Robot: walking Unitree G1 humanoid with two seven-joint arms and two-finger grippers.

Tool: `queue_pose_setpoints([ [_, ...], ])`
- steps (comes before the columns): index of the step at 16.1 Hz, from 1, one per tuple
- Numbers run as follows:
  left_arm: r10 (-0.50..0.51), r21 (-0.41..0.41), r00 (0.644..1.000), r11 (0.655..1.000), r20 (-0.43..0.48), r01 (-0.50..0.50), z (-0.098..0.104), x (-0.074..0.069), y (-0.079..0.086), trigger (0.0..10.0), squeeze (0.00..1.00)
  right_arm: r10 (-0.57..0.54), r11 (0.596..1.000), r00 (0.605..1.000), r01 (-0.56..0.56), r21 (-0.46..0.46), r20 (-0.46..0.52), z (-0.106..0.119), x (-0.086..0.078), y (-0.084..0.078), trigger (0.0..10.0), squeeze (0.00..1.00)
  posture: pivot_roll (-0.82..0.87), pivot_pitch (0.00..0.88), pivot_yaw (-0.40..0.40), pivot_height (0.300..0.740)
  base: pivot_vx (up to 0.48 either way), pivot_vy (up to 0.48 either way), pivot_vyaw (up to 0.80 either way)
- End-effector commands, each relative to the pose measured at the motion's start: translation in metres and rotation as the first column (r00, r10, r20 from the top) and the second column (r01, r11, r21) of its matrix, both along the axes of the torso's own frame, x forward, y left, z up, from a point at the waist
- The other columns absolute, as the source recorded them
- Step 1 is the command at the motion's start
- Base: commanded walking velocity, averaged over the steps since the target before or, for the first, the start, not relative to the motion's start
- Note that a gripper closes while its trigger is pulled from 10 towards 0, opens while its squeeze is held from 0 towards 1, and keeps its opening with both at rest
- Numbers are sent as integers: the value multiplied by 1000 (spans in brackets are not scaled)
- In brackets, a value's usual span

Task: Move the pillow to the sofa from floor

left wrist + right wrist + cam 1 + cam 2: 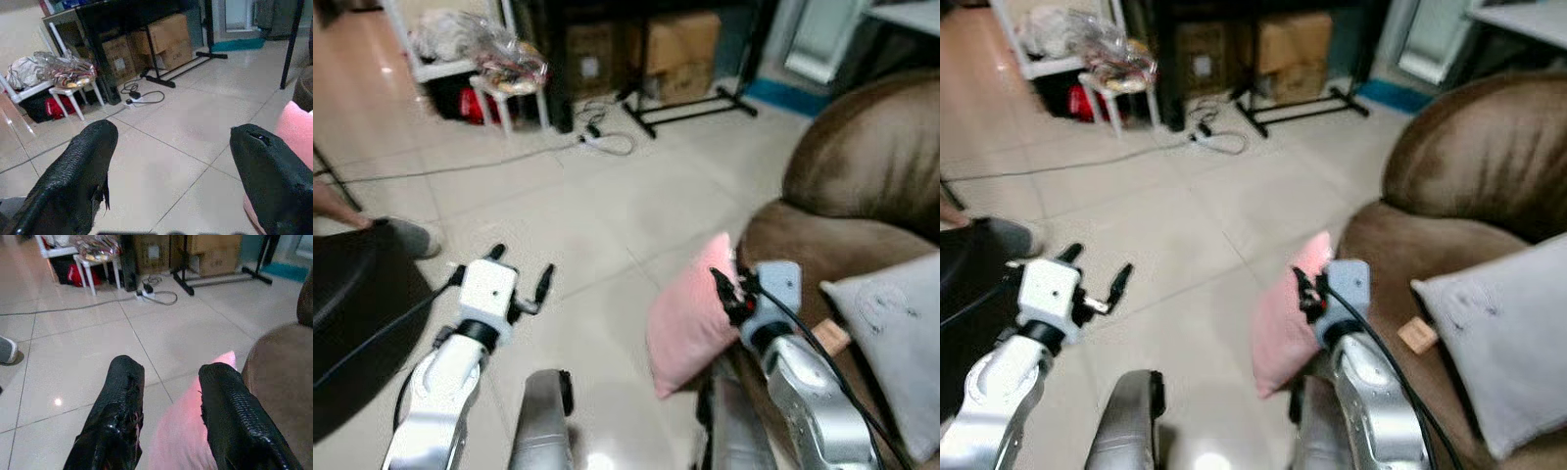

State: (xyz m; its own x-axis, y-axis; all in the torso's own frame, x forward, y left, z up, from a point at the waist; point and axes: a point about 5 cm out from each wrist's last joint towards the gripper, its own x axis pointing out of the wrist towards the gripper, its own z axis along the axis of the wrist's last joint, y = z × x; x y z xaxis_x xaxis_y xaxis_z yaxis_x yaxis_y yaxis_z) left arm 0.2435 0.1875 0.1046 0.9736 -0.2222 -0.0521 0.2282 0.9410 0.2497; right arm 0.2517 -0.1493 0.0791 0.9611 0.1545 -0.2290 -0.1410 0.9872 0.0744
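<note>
A pink pillow (690, 318) stands on edge on the tiled floor, leaning against the front of the brown sofa (871, 166). My right gripper (729, 292) is at the pillow's upper right edge. In the right wrist view its two black fingers (117, 401) sit close on either side of the pink pillow (178, 435), open, not gripping it. My left gripper (522, 264) hovers over bare floor to the left of the pillow, open and holding nothing. The pillow's pink edge (296, 129) lies beside its far finger in the left wrist view.
A grey pillow (891, 333) lies on the sofa seat. A person's shoe (411, 237) and a dark rounded object (352, 313) are at the left. At the back stand a white stool (514, 93), cardboard boxes (680, 49), a black rack base (690, 103) and a power strip with cable (597, 139).
</note>
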Motion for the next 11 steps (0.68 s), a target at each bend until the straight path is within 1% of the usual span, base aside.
queue_pose_setpoints([
  [1,0,3,1000,1000,5,0,4,1,3,10000,0,2,1000,1000,-2,0,30,8,3,3,10000,0,4,0,-8,570,326,0,800],
  [2,1,5,1000,1000,4,-1,4,2,3,10000,0,5,1000,1000,-5,-7,31,8,3,3,10000,0,5,0,-8,570,330,0,800],
  [5,5,1,1000,1000,-2,-5,5,1,3,10000,0,-7,1000,1000,7,18,21,7,3,3,10000,0,18,0,-15,570,331,0,0],
  [9,5,5,1000,1000,-9,-5,4,-4,5,10000,0,5,1000,1000,-6,16,16,6,2,7,10000,0,28,0,-31,570,337,0,0],
  [11,6,3,1000,1000,-13,-6,4,-5,6,10000,0,3,1000,1000,-3,14,16,7,2,6,10000,0,27,0,-34,570,334,0,0],
])
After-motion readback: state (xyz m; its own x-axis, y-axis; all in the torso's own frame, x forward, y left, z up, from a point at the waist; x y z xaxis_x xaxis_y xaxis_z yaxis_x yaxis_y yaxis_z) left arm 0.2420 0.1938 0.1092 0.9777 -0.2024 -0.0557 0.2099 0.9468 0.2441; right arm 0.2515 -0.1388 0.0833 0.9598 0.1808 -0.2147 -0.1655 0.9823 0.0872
